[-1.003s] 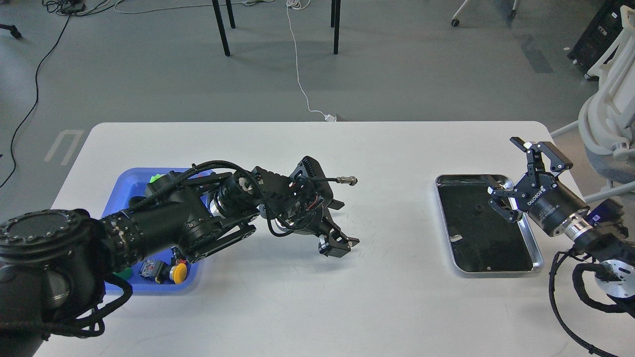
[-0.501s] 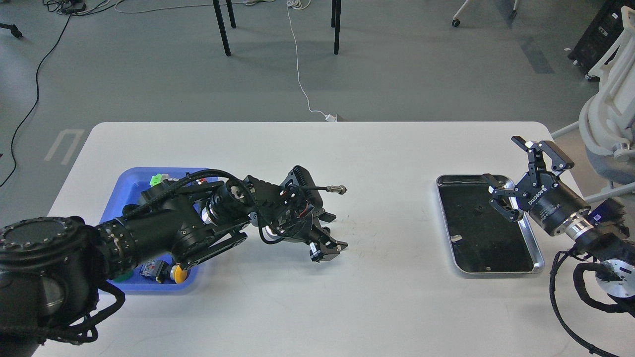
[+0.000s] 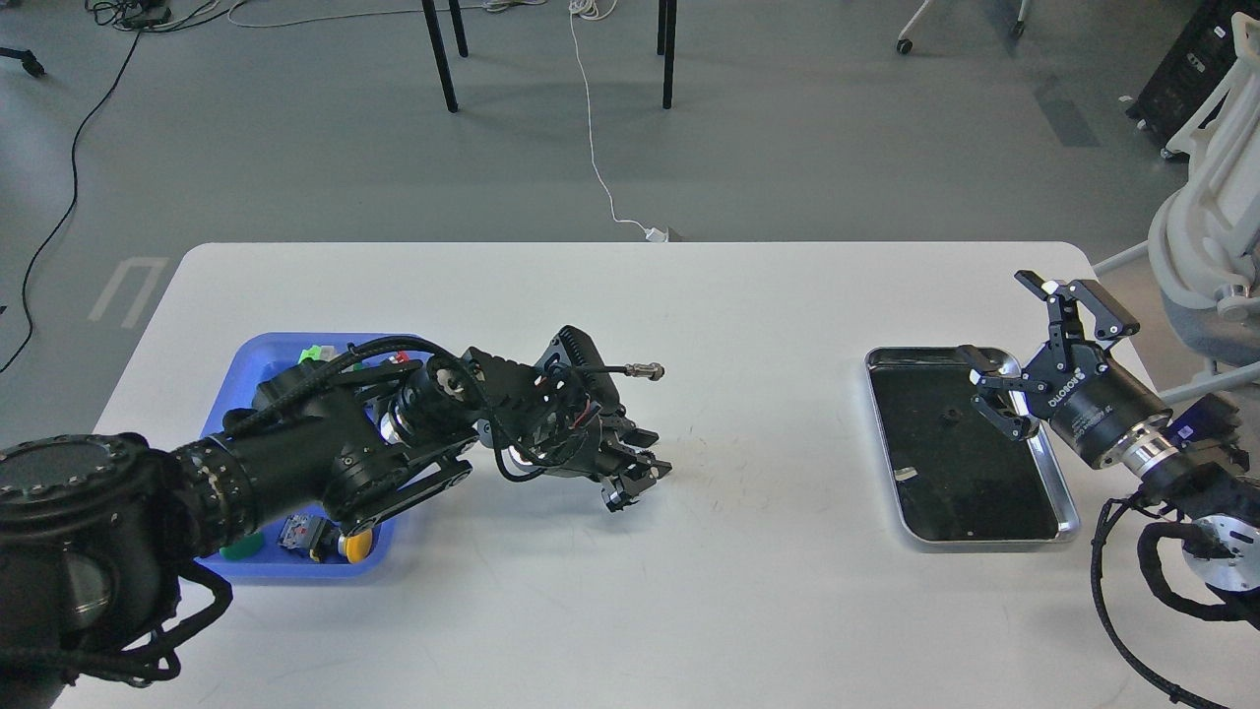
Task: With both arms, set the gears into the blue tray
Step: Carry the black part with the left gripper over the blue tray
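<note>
The blue tray [image 3: 254, 354] sits at the table's left and is largely covered by my left arm. Push-button switches lie in it, one with a yellow cap [image 3: 356, 545]. My left gripper [image 3: 636, 471] hovers low over the white table just right of the tray. Its fingers are dark and close together, and I cannot see whether they hold anything. One tiny black gear [image 3: 950, 417] lies in the silver-rimmed metal tray [image 3: 984, 538] at the right. My right gripper [image 3: 1002, 323] stands open over that tray's far right corner, holding nothing.
A cable with a metal plug [image 3: 645, 371] sticks out from the left wrist. Small pale specks [image 3: 906, 474] lie in the metal tray. A white chair [image 3: 1211, 236] stands beyond the table's right edge.
My left arm has drawn back to the left toward the blue tray, and its fingers look closer together than before. The right arm has barely moved.
</note>
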`<state>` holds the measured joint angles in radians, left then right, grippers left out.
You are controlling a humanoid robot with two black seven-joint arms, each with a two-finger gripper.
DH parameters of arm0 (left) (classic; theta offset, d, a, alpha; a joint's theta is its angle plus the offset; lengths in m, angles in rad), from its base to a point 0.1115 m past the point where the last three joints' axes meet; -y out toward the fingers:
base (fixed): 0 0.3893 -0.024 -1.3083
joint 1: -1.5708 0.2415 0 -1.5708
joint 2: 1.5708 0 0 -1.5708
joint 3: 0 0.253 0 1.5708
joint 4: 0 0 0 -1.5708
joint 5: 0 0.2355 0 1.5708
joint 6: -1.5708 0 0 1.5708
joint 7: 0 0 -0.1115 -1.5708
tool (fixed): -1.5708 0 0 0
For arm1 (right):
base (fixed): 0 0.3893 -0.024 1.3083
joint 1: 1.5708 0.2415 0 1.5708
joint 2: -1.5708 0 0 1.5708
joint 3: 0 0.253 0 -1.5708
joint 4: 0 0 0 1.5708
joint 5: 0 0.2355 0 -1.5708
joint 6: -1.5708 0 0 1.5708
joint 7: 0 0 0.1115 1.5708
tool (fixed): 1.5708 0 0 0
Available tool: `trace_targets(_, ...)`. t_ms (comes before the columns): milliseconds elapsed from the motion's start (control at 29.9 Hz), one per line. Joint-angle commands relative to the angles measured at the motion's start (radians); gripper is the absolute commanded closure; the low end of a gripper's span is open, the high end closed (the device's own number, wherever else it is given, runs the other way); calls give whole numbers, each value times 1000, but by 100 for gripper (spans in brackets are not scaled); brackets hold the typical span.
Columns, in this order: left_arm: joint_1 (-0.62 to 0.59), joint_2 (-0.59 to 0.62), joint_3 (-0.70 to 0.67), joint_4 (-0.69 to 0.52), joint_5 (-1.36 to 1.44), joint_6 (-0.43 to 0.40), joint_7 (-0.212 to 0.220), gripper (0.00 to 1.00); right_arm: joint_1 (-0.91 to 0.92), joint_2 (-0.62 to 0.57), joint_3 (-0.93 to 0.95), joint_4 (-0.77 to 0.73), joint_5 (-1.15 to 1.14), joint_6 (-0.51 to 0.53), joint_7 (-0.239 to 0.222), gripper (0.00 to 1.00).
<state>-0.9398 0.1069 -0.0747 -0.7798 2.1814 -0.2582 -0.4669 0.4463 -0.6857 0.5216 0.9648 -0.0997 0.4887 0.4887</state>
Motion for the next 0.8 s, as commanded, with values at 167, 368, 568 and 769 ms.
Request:
trace_targets(167,-2,11,-7,-7,0,4,-2,87,0,0,2,0,0,0,0,2)
trace_targets(368,-78,109,-16,-76,-72,-7,-22,86,11,-2,0,0,0,0,0,2)
trace_targets(568,-125,333,-10,-202,-195,-36,-22,86,14,5,-3,-1,-2,0,0,2)
trace_targets(769,-103,582,-10,-266,-219,-50,-22,86,14,8,-5,0,-3,0,0,2)
